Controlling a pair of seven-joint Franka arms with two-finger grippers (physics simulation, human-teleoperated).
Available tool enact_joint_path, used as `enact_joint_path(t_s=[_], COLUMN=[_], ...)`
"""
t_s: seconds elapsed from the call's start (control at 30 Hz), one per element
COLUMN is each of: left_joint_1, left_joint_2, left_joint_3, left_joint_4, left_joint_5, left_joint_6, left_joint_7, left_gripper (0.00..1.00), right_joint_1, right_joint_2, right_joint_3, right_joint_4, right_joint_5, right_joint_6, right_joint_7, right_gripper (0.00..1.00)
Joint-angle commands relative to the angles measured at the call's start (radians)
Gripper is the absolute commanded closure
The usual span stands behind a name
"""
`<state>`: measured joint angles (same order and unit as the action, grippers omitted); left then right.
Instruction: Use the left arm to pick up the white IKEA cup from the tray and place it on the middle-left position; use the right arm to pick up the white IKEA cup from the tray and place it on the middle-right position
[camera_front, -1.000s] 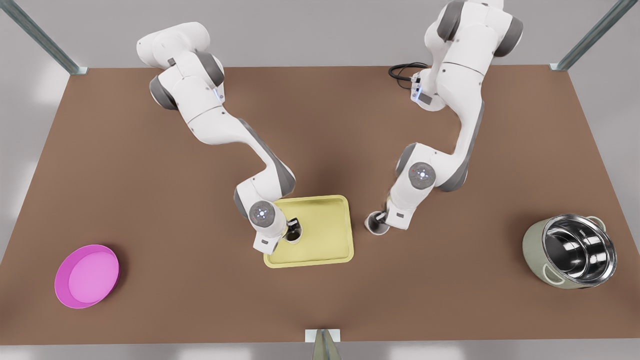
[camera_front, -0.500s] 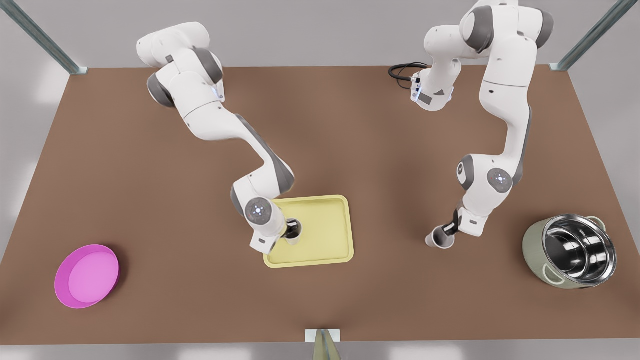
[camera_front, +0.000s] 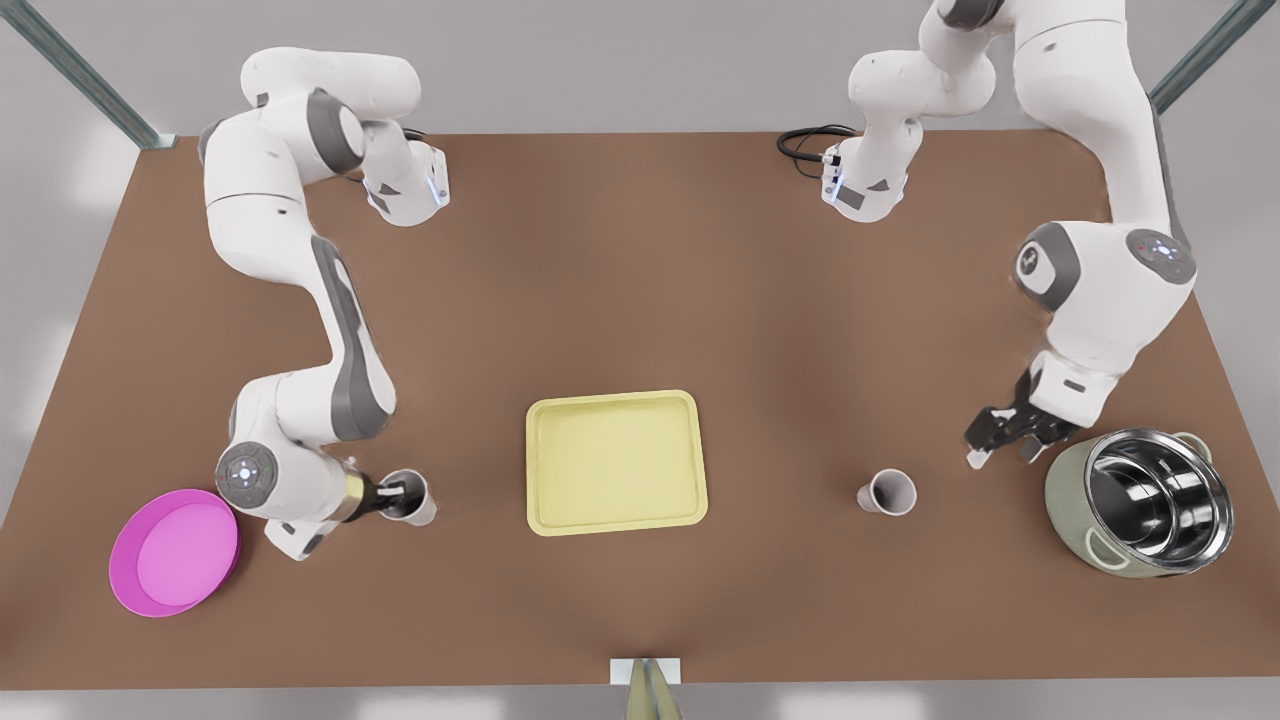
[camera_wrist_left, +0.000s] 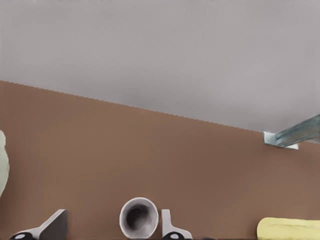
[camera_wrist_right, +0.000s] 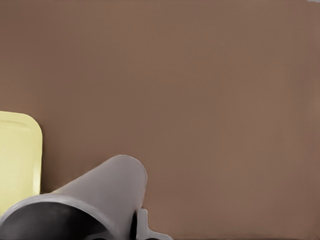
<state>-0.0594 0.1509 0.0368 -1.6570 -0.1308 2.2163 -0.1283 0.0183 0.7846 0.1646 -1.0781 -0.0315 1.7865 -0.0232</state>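
Observation:
The pale yellow tray (camera_front: 617, 462) lies empty at the table's middle. At the front view's left, my right gripper (camera_front: 397, 493) is shut on the rim of a white cup (camera_front: 412, 498) low over the brown table, between the tray and the pink bowl. The right wrist view shows that cup (camera_wrist_right: 95, 200) close up, a finger (camera_wrist_right: 144, 226) at its wall and the tray (camera_wrist_right: 17, 155) beyond. Another white cup (camera_front: 886, 492) rests free on the table right of the tray. My left gripper (camera_front: 1000, 452) hangs open just right of it. In the left wrist view this cup (camera_wrist_left: 138, 217) faces mouth-on beyond the spread fingers (camera_wrist_left: 172, 230).
A round pink bowl (camera_front: 175, 550) sits at the front view's near left, close to the right arm's wrist. A steel-lined green pot (camera_front: 1140, 500) stands at the near right, right beside the left gripper. A black cable (camera_front: 805, 145) lies at the far edge.
The right gripper carried its cup off the tray to the front view's left. The left gripper carried its cup rightwards, let it go on the table, and drew back toward the pot.

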Motion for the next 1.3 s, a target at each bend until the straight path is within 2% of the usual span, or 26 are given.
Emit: enact_joint_path(t_s=[0.0, 0.03, 0.17, 0.33, 0.53, 0.77, 0.87, 0.97, 1.0, 1.03, 1.1, 1.17, 1.2, 1.27], left_joint_1=[0.001, 0.001, 0.000, 0.000, -0.007, -0.028, -0.027, -0.027, -0.027, -0.027, -0.027, -0.027, -0.027, -0.027], left_joint_2=[-0.047, -0.033, 0.039, 0.045, 0.047, 0.059, 0.059, 0.059, 0.059, 0.059, 0.059, 0.059, 0.059, 0.059], left_joint_3=[0.019, 0.017, 0.020, 0.018, 0.017, 0.006, 0.006, 0.008, 0.008, 0.008, 0.008, 0.008, 0.008, 0.008], left_joint_4=[0.082, 0.080, 0.158, 0.158, 0.158, 0.158, 0.158, 0.158, 0.158, 0.158, 0.158, 0.158, 0.160, 0.160], left_joint_5=[-0.001, 0.002, 0.008, 0.010, 0.020, 0.062, 0.062, 0.062, 0.062, 0.062, 0.062, 0.063, 0.063, 0.060], left_joint_6=[-0.661, -0.599, -0.598, -0.598, -0.598, -0.576, -0.576, -0.576, -0.576, -0.576, -0.576, -0.576, -0.576, -0.576], left_joint_7=[0.151, 0.090, 0.085, 0.087, 0.087, 0.087, 0.088, 0.088, 0.088, 0.088, 0.088, 0.088, 0.088, 0.088], left_gripper=[0.00, 0.00, 0.00, 0.00, 0.00, 0.00, 0.00, 0.00, 0.00, 0.00, 0.00, 0.00, 0.00, 0.00], right_joint_1=[-0.040, -0.055, -0.077, -0.078, -0.084, -0.089, -0.089, -0.089, -0.087, -0.087, -0.086, -0.084, -0.080, -0.075], right_joint_2=[-0.001, 0.002, 0.042, 0.123, 0.148, 0.156, 0.153, 0.150, 0.134, 0.104, 0.033, -0.080, -0.134, -0.249], right_joint_3=[-0.002, -0.017, -0.071, -0.134, -0.134, -0.134, -0.131, -0.131, -0.131, -0.129, -0.126, -0.119, -0.109, -0.030], right_joint_4=[0.001, 0.001, 0.001, 0.001, 0.001, 0.000, 0.000, 0.001, 0.001, 0.001, 0.001, 0.001, 0.001, 0.001], right_joint_5=[-0.014, -0.016, -0.068, -0.068, -0.062, -0.056, -0.056, -0.056, -0.056, -0.056, -0.057, -0.056, -0.054, -0.063], right_joint_6=[-0.035, -0.033, 0.025, 0.140, 0.152, 0.183, 0.183, 0.182, 0.169, 0.163, 0.084, -0.036, -0.090, -0.162], right_joint_7=[-0.491, -0.541, -0.615, -0.656, -0.655, -0.652, -0.649, -0.649, -0.649, -0.650, -0.652, -0.644, -0.577, -0.292], right_gripper=[0.86, 0.86, 0.86, 0.85, 0.84, 0.73, 0.63, 0.62, 0.59, 0.52, 0.50, 0.43, 0.29, 0.00])
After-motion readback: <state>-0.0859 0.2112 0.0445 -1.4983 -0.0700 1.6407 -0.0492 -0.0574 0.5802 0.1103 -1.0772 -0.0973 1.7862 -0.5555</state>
